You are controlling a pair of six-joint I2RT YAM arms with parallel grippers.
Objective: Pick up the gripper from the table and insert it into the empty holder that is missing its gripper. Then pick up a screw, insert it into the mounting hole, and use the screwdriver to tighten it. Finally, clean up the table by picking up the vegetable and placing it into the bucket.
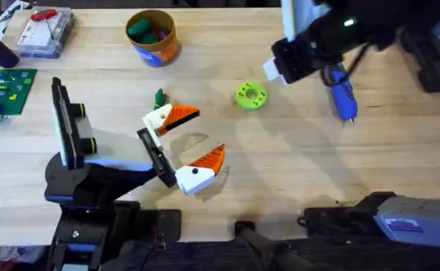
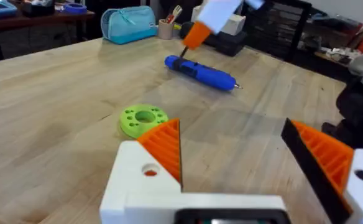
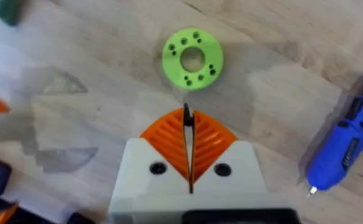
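Dark arm bases fill the near edge, with parts scattered beyond them on the worktop (image 1: 295, 173).

Right pincer (image 3: 188, 134) hangs over the far right of the planks with its ribbed orange pads pressed together, holding a thin dark screw; just ahead of it lies the lime-green disc with holes (image 1: 251, 96), and the blue screwdriver (image 1: 343, 96) lies beside it, to its right. Left pincer (image 2: 243, 162) stands spread wide, nothing between its pads. At centre left the grey-and-black arm carries the black holder (image 1: 154, 154), with a ribbed orange wedge on a white block (image 1: 201, 167) at its near end and another at its far end. A dark green vegetable (image 1: 159, 97) sits just beyond it. Farther off stands the yellow-orange bucket (image 1: 154, 36), and a clear parts box (image 1: 45, 30) and a green circuit board (image 1: 3, 90) lie at far left.
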